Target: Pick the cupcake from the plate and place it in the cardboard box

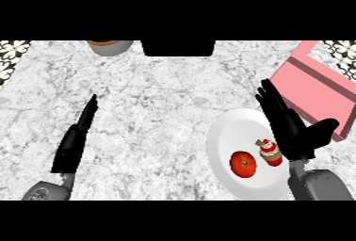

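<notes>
A small cupcake (270, 152) with a red wrapper and pale topping stands on the white plate (233, 134) at the lower right. A red-orange fruit (243, 164) lies beside it on the same plate. My right hand (287, 127) hovers over the plate's right side, fingers straight and pointing away, thumb spread to the right, just above and right of the cupcake and holding nothing. The pink box (316, 89) lies beyond it at the far right. My left hand (75, 141) is open at the lower left, edge-on, fingers straight.
A grey bowl with orange contents (109, 46) sits at the counter's far edge, left of centre. A black block (177, 47) is at the far edge in the middle. Patterned floor shows at both far corners.
</notes>
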